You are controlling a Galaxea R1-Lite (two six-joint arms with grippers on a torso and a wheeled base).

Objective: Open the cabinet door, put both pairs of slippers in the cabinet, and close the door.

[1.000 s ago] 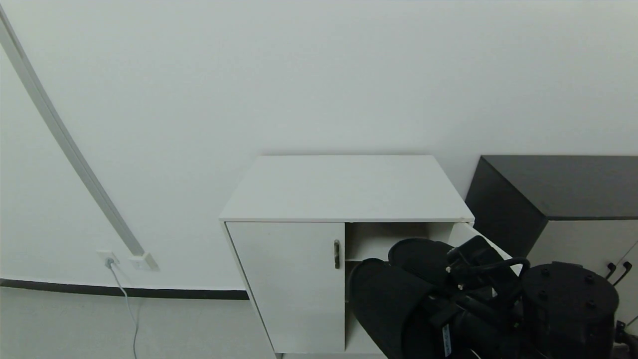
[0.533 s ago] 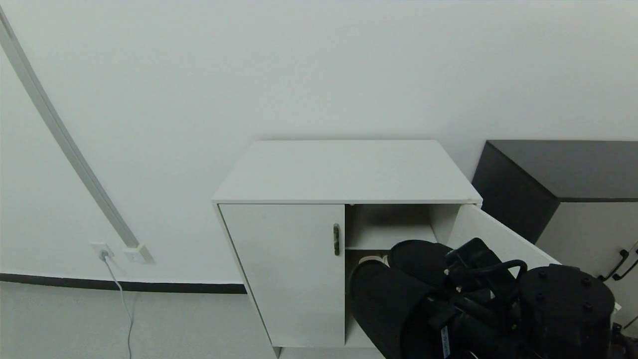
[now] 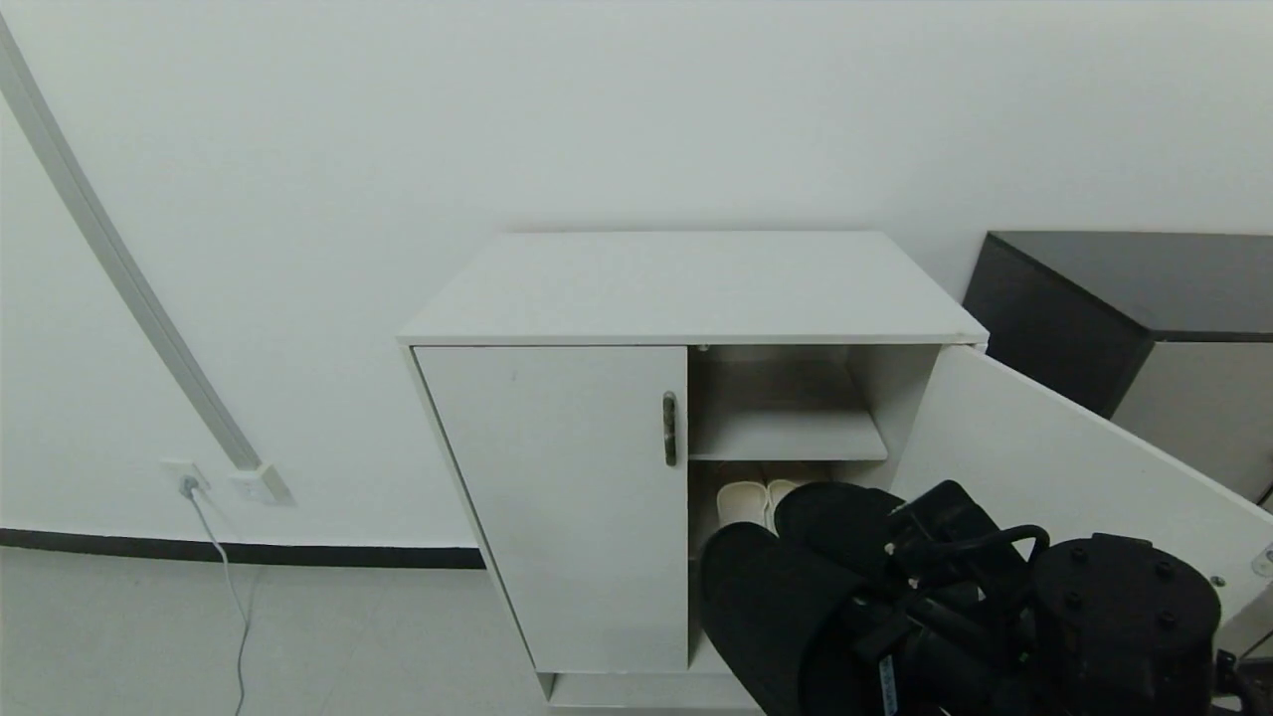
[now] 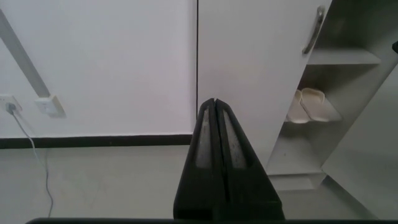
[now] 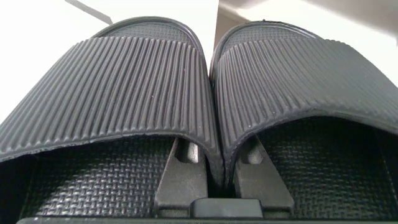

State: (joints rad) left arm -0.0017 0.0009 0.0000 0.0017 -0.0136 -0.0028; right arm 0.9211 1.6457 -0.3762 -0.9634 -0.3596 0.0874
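Black slippers (image 3: 796,597) held before the open right half of the white cabinet (image 3: 686,288).

The right gripper (image 5: 219,177) is clamped on the pair's two inner side walls, pinching them together, near and low in front of the opening. White slippers (image 3: 756,497) lie inside, under the upper shelf (image 3: 786,428), just beyond the black toes. The left gripper (image 4: 216,143) hangs low at left, facing the closed left door (image 3: 557,497), with its fingers together on nothing. Likely risks: the wide black pair may catch the left door's edge or the upper shelf, or shove the white pair. The pinch on soft walls may also let one slipper sag. The open right door (image 3: 1074,467) stands just right of the arm and could be knocked. A dark cabinet (image 3: 1094,308) stands farther right.
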